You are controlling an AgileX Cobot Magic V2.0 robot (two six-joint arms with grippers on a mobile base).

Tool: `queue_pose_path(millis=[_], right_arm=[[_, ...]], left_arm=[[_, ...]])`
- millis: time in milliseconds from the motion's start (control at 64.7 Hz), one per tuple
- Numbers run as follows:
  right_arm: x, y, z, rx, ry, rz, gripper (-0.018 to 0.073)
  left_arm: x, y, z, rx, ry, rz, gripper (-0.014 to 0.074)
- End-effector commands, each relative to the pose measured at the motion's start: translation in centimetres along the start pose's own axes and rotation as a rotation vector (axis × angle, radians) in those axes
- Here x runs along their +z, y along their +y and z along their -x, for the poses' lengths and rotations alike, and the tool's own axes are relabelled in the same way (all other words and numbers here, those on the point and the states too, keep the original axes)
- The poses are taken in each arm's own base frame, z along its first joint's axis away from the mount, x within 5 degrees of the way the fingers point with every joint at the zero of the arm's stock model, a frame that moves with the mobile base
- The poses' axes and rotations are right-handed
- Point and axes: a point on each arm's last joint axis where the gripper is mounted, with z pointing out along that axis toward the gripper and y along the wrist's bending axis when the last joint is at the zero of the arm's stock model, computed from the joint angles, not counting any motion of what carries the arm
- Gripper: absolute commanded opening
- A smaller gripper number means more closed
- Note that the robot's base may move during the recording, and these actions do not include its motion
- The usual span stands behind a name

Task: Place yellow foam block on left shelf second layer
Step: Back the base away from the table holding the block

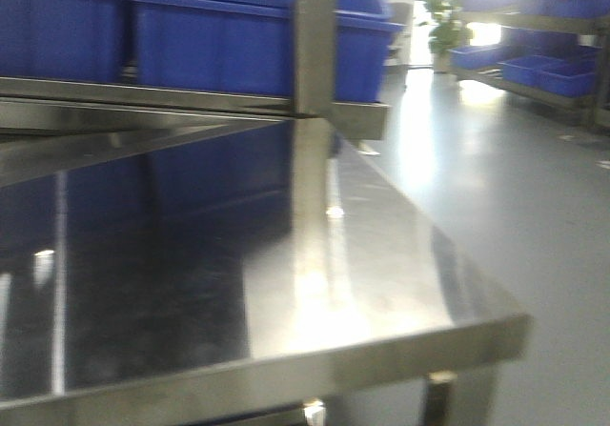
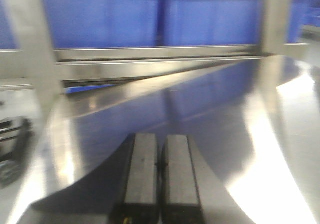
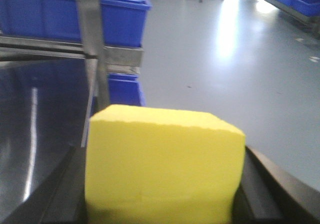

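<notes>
The yellow foam block (image 3: pixel 162 166) fills the lower middle of the right wrist view, squeezed between the dark fingers (image 3: pixel 265 184) of my right gripper (image 3: pixel 165 199), which is shut on it. It hangs at the right edge of a shiny steel shelf layer (image 3: pixel 40 134), beside an upright post (image 3: pixel 95 48). In the left wrist view my left gripper (image 2: pixel 161 171) is shut, its two grey pads together with nothing between them, just above the same steel layer (image 2: pixel 225 114). Neither gripper shows in the front view, where the steel layer (image 1: pixel 372 283) spreads out.
Blue plastic bins (image 1: pixel 238 40) stand on a rack beyond the layer, behind a steel rail (image 1: pixel 191 102) and post (image 1: pixel 313 45). The layer's right corner (image 1: pixel 519 326) drops to grey floor (image 1: pixel 515 178). Another rack with blue bins (image 1: pixel 548 69) stands far right.
</notes>
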Motion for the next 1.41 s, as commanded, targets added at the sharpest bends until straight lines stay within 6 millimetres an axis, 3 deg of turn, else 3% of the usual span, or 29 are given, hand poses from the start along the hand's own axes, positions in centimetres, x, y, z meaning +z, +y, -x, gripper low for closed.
queue_pose_path(millis=[0, 1390], right_arm=[[-0.12, 0.07, 1.57, -0.028, -0.101, 0.005, 0.0320], [-0.12, 0.07, 1.57, -0.028, -0.102, 0.005, 0.0320]], left_arm=[[0.00, -0.24, -0.02, -0.001, -0.073, -0.024, 0.0136], [0.00, -0.24, -0.02, -0.001, -0.073, -0.024, 0.0136]])
